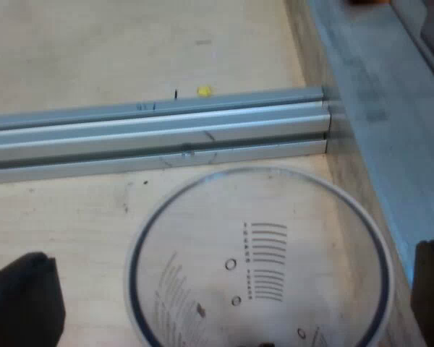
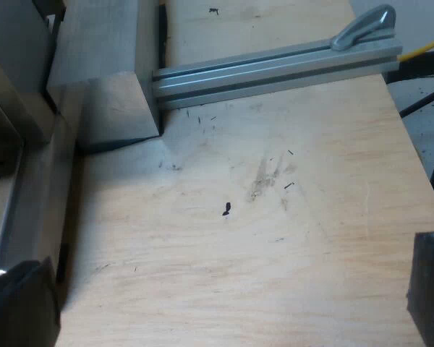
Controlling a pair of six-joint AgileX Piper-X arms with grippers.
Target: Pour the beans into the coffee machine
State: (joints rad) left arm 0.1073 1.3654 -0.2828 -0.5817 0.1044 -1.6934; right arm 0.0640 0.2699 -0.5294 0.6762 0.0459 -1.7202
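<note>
A clear measuring glass (image 1: 260, 260) with printed scale lines stands upright on the wooden table, seen from above. I see little inside it beyond a small brown speck near the bottom. My left gripper (image 1: 230, 289) is open, one black finger (image 1: 25, 300) on each side of the glass rim, both apart from it. My right gripper (image 2: 224, 282) is open over bare wood with nothing between its fingers.
An aluminium rail (image 1: 152, 137) lies across the table just beyond the glass, meeting a grey upright (image 1: 390, 123). Near the right gripper are another rail (image 2: 275, 72) with a grey lever (image 2: 362, 27), a grey block (image 2: 116, 108), a dark speck (image 2: 226, 210) and the table's edge (image 2: 419, 166).
</note>
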